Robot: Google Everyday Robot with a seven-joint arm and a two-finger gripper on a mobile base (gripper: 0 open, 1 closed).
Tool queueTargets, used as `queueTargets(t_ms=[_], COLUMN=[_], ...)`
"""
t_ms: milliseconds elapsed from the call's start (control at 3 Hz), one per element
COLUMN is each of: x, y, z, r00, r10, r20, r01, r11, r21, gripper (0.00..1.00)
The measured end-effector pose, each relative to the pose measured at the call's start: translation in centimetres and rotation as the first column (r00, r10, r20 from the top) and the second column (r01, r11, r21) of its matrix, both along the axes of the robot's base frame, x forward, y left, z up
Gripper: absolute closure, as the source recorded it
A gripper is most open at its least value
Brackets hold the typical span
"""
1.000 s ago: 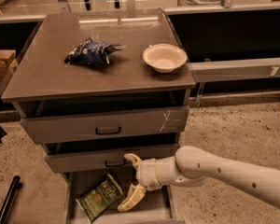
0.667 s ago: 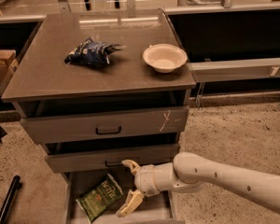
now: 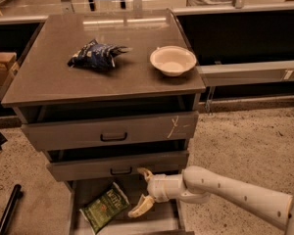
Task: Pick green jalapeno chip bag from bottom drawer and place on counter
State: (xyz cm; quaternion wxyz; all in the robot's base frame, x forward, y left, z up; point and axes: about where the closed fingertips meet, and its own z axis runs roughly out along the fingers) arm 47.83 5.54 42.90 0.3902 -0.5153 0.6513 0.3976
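The green jalapeno chip bag [image 3: 105, 207] lies flat on the grey floor of the open bottom drawer [image 3: 154, 223], toward its left side. My gripper [image 3: 142, 191] reaches in from the right over the drawer, just right of the bag and apart from it. Its two pale fingers [image 3: 140, 206] are spread open with nothing between them. The counter [image 3: 54, 75] is the brownish-grey top of the cabinet, above the drawers.
A dark blue and white snack bag [image 3: 95, 55] and a white bowl [image 3: 172, 60] sit on the counter. Two shallower drawers with black handles [image 3: 113, 137] stand partly open above the bottom drawer. A cardboard box [image 3: 1, 67] is at the left.
My gripper has moved down toward the drawer, still right of the green bag, and stays open. The bag has not moved.
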Motion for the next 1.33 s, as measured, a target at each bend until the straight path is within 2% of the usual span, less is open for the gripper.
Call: queueTargets(t_ms=[333,667,1000,1333], x=[1.0,1.0,1.0,3.1], y=[-0.7,-0.7,-0.7,1.6], z=[-8.4,-11.3,-11.3,-15.5], r00=[0.9995,0.9989,0.9989,0.992], r10=[-0.033,0.009,0.009,0.056], r20=[-0.004,0.045,0.045,0.113], r01=[0.033,-0.012,-0.012,-0.06], r11=[0.999,0.997,0.997,0.998], r21=[0.038,0.073,0.073,0.034], gripper=[0.0,0.0,0.0,0.0])
